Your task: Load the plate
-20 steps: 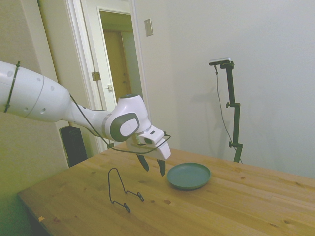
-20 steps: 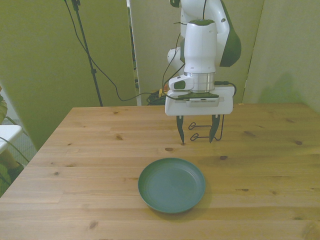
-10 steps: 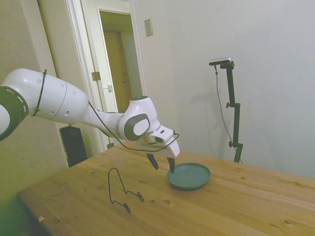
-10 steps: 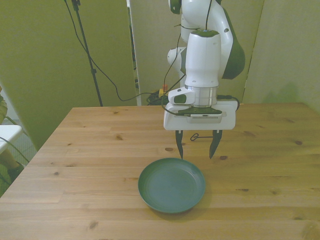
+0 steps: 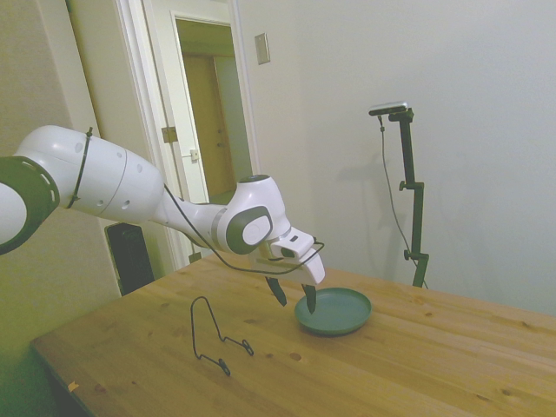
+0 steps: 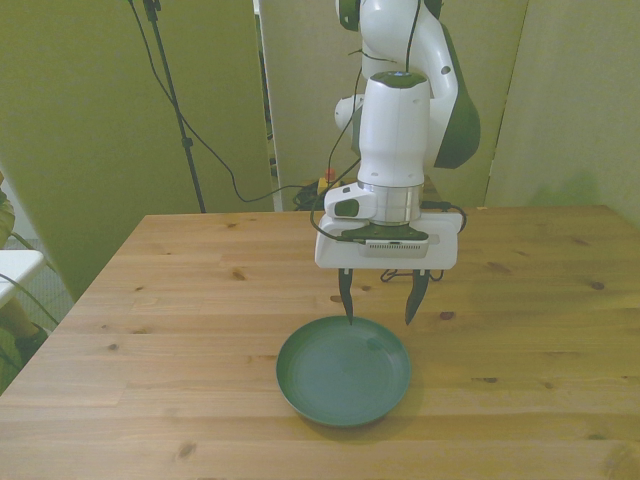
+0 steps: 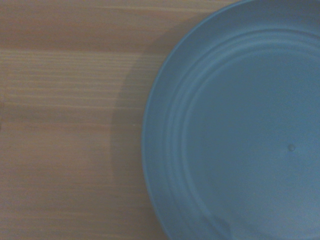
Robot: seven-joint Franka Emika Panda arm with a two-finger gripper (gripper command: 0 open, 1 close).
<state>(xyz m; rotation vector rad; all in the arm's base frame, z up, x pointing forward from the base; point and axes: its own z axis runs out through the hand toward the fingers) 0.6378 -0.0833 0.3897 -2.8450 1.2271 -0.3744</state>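
The teal-green plate [image 6: 343, 374] lies flat and empty on the wooden table [image 6: 180, 300], toward its near edge in the front view. My gripper [image 6: 378, 308] hangs open just above the plate's far rim, with nothing between its fingers. From the side, the gripper [image 5: 294, 300] sits over the plate [image 5: 334, 311] at the edge closest to the arm. The wrist view is filled on one side by the plate [image 7: 240, 135], with bare wood beside it.
A thin black wire stand [image 5: 215, 334] rests on the table behind the gripper, on the arm's side of the plate. In the front view only a bit of the wire stand [image 6: 397, 273] shows behind the gripper.
The gripper has moved away from the wire stand and toward the plate, coming lower, from short of the plate to above its far rim. The fingers stay open.
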